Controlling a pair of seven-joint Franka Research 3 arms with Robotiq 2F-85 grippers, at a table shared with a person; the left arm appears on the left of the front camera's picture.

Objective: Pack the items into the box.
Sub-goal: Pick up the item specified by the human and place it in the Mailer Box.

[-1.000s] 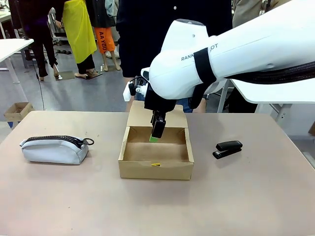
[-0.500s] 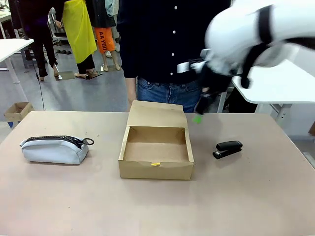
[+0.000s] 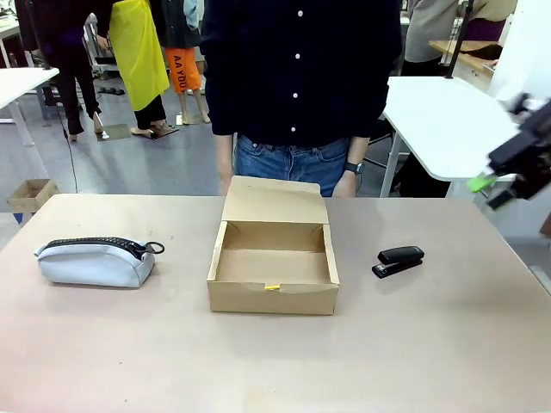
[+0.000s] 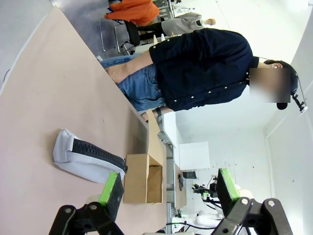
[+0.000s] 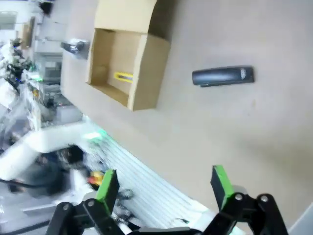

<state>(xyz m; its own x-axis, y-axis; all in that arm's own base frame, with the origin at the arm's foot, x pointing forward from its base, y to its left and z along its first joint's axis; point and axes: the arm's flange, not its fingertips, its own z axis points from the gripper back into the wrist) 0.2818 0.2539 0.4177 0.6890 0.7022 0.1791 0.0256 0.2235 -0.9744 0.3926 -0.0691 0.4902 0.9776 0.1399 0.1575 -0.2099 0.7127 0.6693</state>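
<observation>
One table (image 3: 448, 344), one person (image 3: 297, 77) standing at its far edge. Mid-table, one box (image 3: 273, 298), open, lid flap raised at the far side, long axis side to side. Well to its left, one pouch (image 3: 93, 261), zip on top. Two grippers: left gripper (image 4: 168, 188) spread wide, holding nothing; right gripper (image 5: 164, 186) likewise wide and empty, blurred at the right of the front view. Right of the box and apart from it, one stapler (image 3: 399, 261), flat on the table, long axis nearly side to side, right end slightly farther back; nose end impossible to tell. Inside the box, by the near wall, one knife (image 5: 123, 77), long axis along that wall; tip direction impossible to tell
</observation>
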